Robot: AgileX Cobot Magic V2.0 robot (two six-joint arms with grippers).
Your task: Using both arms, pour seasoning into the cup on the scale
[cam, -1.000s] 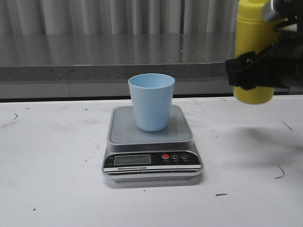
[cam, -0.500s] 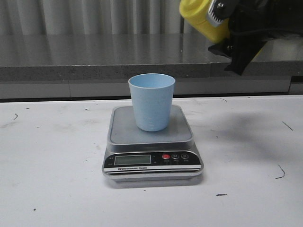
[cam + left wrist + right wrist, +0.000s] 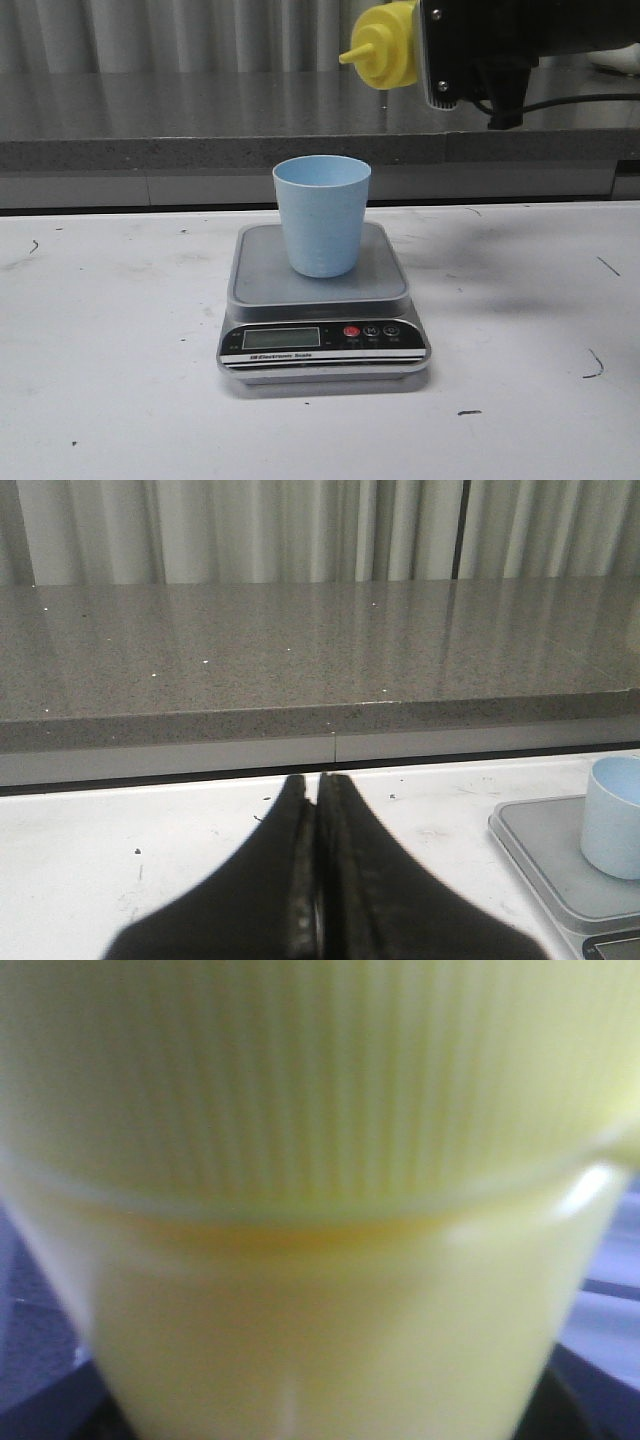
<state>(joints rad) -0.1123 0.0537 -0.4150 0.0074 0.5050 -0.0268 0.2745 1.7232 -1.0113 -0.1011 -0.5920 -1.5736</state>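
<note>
A blue cup (image 3: 321, 215) stands upright on the steel platform of a scale (image 3: 322, 305), which sits near the middle of a white table (image 3: 120, 380). The scale's black front panel faces the camera, with a display, one red button and two dark ones.

High above the table and to the right of the cup, the right gripper (image 3: 440, 50) holds a yellow bottle (image 3: 385, 45). The bottle is tipped on its side, its pointed nozzle aimed left and slightly down. The nozzle tip is above the cup's right rim and well clear of it. Only the cap and shoulder of the bottle show; the rest is hidden behind the black gripper body. In the right wrist view, the bottle (image 3: 320, 1210) fills almost the whole picture (blurred, with the ribbed cap visible), so the gripper is closed around it, though the fingers themselves cannot be seen.

The left gripper (image 3: 318, 880) appears only in the left wrist view. Its two black fingers are pressed together with nothing between them. It hangs above the table to the left of the scale (image 3: 545, 855) and cup (image 3: 612, 815)
</note>
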